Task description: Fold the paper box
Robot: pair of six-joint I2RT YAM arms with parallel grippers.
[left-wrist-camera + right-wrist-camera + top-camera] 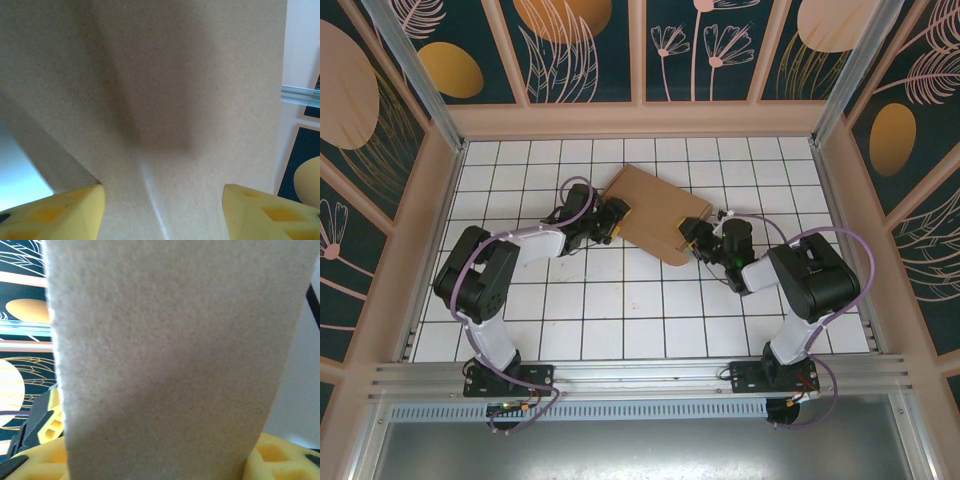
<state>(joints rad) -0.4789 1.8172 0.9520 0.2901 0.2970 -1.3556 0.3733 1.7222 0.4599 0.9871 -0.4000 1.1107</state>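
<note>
A plain brown cardboard paper box (pixel 655 205) lies slantwise on the white tiled table (pixel 620 310), towards its far middle, between the two arms. The left gripper (pixel 617 220) meets the box's left edge. In the left wrist view its yellow fingers (pixel 65 212) stand spread, with cardboard close ahead. The right gripper (pixel 692 238) is at the box's near right corner. Its yellow fingers (pixel 282 457) are also apart, and a cardboard panel (pixel 175 365) rises across the gap.

The paper box (pixel 655 210) is matt brown cardboard, finely fibrous; yellow fingers (pixel 60 210) look smooth plastic; the rail (pixel 620 375) is brushed metal
</note>
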